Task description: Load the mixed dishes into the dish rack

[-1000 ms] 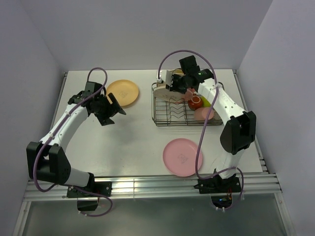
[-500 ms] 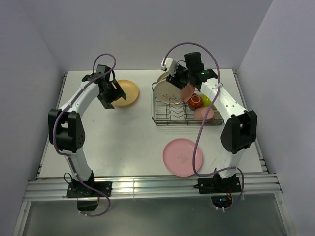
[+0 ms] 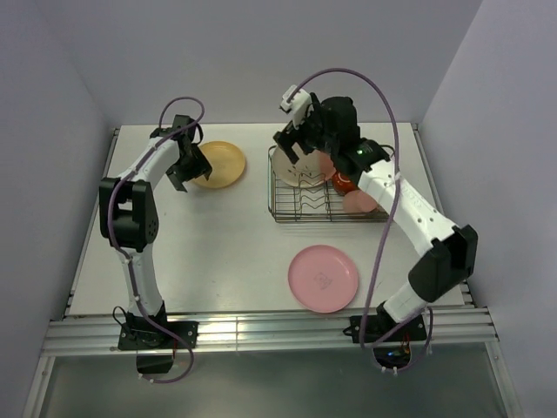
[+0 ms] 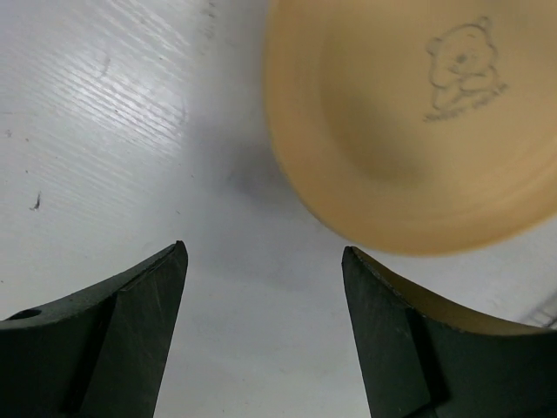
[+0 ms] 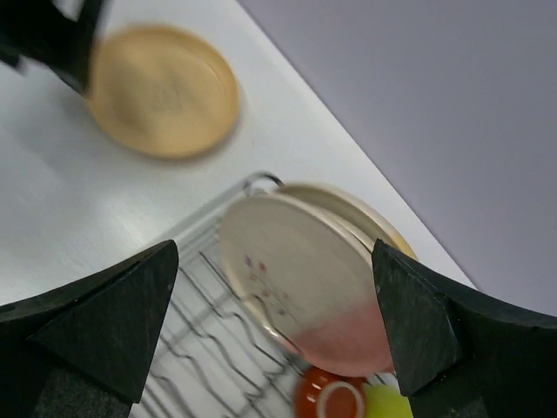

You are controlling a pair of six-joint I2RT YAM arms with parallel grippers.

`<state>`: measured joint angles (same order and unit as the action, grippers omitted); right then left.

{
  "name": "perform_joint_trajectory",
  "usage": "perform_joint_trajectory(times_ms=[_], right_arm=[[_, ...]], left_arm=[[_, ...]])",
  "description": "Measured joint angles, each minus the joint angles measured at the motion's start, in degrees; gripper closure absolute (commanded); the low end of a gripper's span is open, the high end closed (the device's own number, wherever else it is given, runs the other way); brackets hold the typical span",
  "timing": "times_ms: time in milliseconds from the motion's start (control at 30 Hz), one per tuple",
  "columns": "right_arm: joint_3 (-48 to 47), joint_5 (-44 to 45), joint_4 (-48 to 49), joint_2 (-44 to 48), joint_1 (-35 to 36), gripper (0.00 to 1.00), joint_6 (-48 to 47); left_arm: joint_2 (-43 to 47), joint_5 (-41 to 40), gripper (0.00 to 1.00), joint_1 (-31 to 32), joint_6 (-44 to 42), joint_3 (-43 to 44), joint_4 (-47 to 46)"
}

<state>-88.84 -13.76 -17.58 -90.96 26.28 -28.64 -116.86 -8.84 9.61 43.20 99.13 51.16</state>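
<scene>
Hovering spread near the orange plate (image 4: 418, 122), the left claw (image 4: 263, 252) is nearer; the plate lies flat on the table (image 4: 104, 131), ahead and rightward (right claw (image 5: 274, 251), also spread, is over the rack (image 3: 300, 218)).

White arms (image 3: 409, 205), black joints (image 3: 126, 218), looping purple cables (image 3: 335, 70).

Seen from above, soft, even light keeps the white table (image 3: 218, 252) bright around the yellow-orange plate (image 3: 218, 164), with only faint shadows beside it and a glare strip on the metal rail (image 3: 218, 329) well in front of it. In the left wrist view, the plate (image 4: 418, 122) has a smeared rim and a soft grey shadow to its left. In the right wrist view, the plate (image 5: 163, 91) and the dish rack (image 5: 218, 366) wires below it are blurred.
</scene>
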Motion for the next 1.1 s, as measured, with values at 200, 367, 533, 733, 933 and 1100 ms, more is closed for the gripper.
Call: perform_joint_trajectory(times_ms=[200, 367, 533, 733, 933, 1100], right_arm=[[-6.8, 8.02, -5.09, 5.16, 8.5, 0.0, 22.08], [-0.31, 11.78, -9.9, 14.8, 13.18, 0.0, 34.03], [10.29, 11.61, -14.4, 28.11, 17.42, 0.0, 42.69], [13.57, 18.58, -18.84, 37.4, 23.17, 0.0, 49.09], [21.42, 22.38, -22.71, 46.82, 25.35, 0.0, 57.22], [28.52, 22.56, -24.04, 50.66, 26.64, 0.0, 63.69]], left_arm=[[-6.62, 0.24, 0.25, -2.75, 1.09, 3.26, 0.79], [-10.03, 1.42, 0.38, -3.52, 2.01, 3.74, -1.07], [-10.69, 2.29, 0.87, -3.82, 3.56, 3.76, -3.5], [-8.85, 3.93, 1.0, -4.92, 4.17, 2.19, -8.0], [14.43, 4.02, 1.0, -6.19, 4.5, -24.61, -14.58], [41.81, 2.89, 1.0, -6.4, 4.02, -34.73, -13.33]])
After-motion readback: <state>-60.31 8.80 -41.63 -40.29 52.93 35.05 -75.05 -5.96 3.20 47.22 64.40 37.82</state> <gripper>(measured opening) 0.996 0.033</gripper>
